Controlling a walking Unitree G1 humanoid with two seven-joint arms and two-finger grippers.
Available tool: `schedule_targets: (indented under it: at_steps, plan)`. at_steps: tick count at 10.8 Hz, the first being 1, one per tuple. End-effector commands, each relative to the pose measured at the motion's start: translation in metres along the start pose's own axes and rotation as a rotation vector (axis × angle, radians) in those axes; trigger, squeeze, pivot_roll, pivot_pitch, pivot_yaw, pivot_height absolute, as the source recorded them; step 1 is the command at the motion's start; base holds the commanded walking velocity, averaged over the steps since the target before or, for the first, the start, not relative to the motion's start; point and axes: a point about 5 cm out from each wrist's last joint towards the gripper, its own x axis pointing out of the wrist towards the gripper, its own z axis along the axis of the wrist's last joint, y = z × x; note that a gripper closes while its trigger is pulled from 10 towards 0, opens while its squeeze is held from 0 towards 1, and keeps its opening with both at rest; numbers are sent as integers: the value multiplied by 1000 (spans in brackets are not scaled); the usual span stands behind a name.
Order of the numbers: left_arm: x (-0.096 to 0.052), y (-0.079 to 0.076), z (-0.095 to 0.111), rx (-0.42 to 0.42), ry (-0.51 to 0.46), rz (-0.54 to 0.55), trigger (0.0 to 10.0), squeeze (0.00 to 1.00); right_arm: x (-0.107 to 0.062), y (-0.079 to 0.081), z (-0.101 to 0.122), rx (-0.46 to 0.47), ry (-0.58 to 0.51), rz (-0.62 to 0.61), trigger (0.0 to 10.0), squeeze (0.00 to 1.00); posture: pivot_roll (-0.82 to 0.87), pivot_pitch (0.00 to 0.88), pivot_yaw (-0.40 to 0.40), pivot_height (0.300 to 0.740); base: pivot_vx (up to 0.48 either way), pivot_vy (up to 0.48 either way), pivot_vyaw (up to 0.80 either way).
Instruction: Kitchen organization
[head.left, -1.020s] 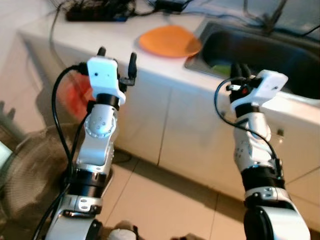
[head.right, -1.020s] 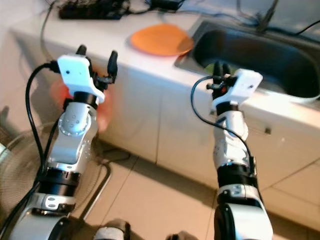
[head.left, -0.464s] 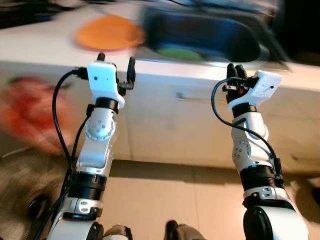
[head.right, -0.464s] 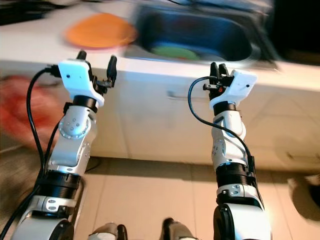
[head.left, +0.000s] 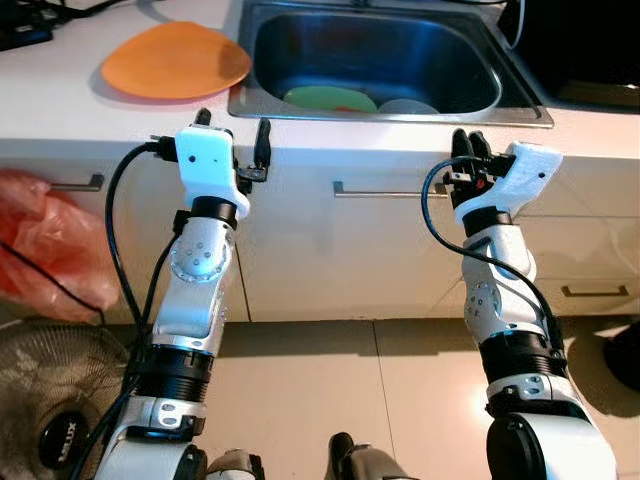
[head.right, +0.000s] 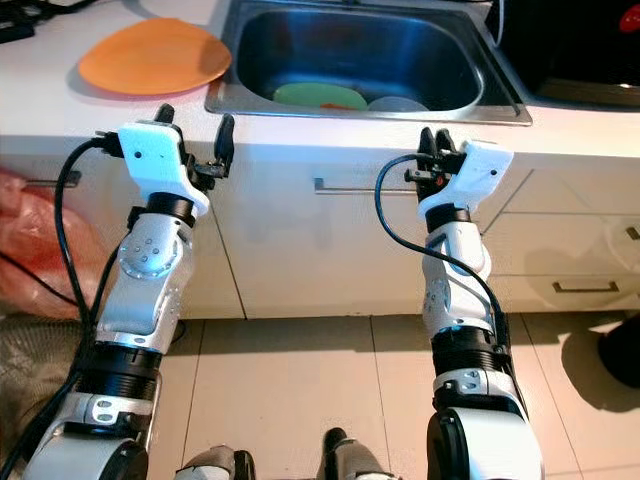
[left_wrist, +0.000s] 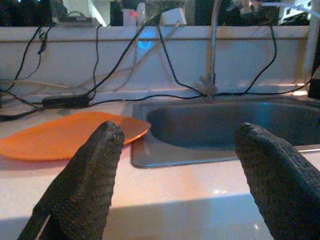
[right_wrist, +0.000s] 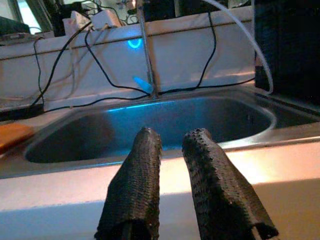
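Both arms are raised before the surface (head.left: 60, 110); the left end effector (head.left: 233, 118) has its fingers wide apart, and the right end effector (head.left: 467, 145) holds them nearly together. The sink (head.left: 500, 95) contains a green plate (head.left: 328, 98) and a pale dish (head.left: 410, 106), while an orange plate (head.left: 175, 60) lies just beside it.

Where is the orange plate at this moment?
In the left eye view, the orange plate lies flat on the white countertop, just left of the steel sink, beyond the left gripper.

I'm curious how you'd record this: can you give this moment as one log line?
stance: facing steel sink | left gripper: open, raised, empty | right gripper: nearly shut, raised, empty | round orange plate: on white counter | green plate: in sink
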Motion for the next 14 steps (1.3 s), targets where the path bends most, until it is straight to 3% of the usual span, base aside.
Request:
schedule_targets:
  at_steps: [1,3,5,6,7,9,10,11,12,14]
  plan:
    - [-8,0,-16,1,64,-1,10000,0,-7,-4,-10,4,39,-6,10000,0,70,150,-58,740,0,0,0]
    - [-15,4,-27,-5,108,13,10000,0,-10,-7,-16,1,64,-22,10000,0,71,150,-56,740,0,0,0]
    - [-33,8,-54,31,212,5,10000,0,-30,-17,-35,-33,147,-36,10000,0,72,157,-56,740,0,0,0]
    - [-48,12,-77,5,309,25,10000,0,-46,-24,-52,-42,228,-50,10000,0,69,159,-58,740,0,0,0]
    - [-76,16,-109,38,455,31,10000,0,-78,-41,-82,-92,390,-75,10000,0,70,160,-61,740,0,0,0]
    - [-112,21,-141,31,630,41,10000,0,-120,-60,-111,-111,593,-130,10000,0,68,164,-65,740,0,0,0]
    - [-145,25,-165,1,793,53,10000,0,-159,-73,-131,-105,769,-186,10000,0,70,164,-67,740,0,0,0]
    - [-164,26,-175,-22,879,61,10000,0,-181,-79,-139,-107,867,-212,10000,0,70,166,-68,740,0,0,0]
    - [-194,28,-188,-38,1006,84,10000,0,-209,-83,-147,-98,983,-229,10000,0,62,158,-69,740,0,0,0]
    - [-235,29,-200,-42,1163,107,10000,0,-245,-91,-153,-118,1113,-286,10000,0,52,116,-60,740,0,0,0]
